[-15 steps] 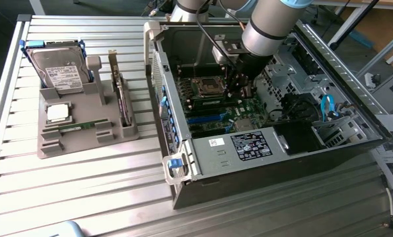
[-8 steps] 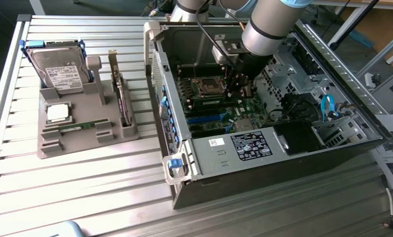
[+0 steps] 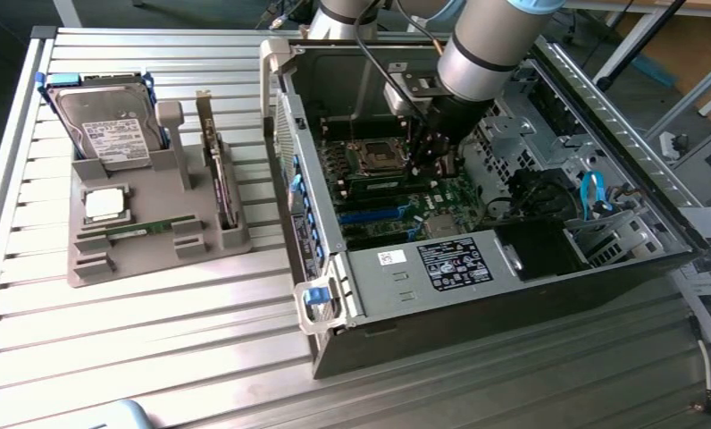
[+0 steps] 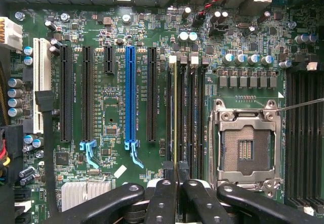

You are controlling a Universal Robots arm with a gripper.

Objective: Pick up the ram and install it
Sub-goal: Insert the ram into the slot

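The ram shows edge-on as a thin yellow-green line running away from my fingertips. My gripper is shut on its near end, one black finger on each side. The stick lies along a black memory slot just beside the CPU socket, its far end by the white slot clips. I cannot tell whether it is seated. In the exterior view my gripper reaches down into the open computer case, low over the motherboard.
On the exterior view's left a grey holder carries a hard drive, an upright expansion card, a CPU and another thin green stick. Case walls and the drive cage hem in the arm.
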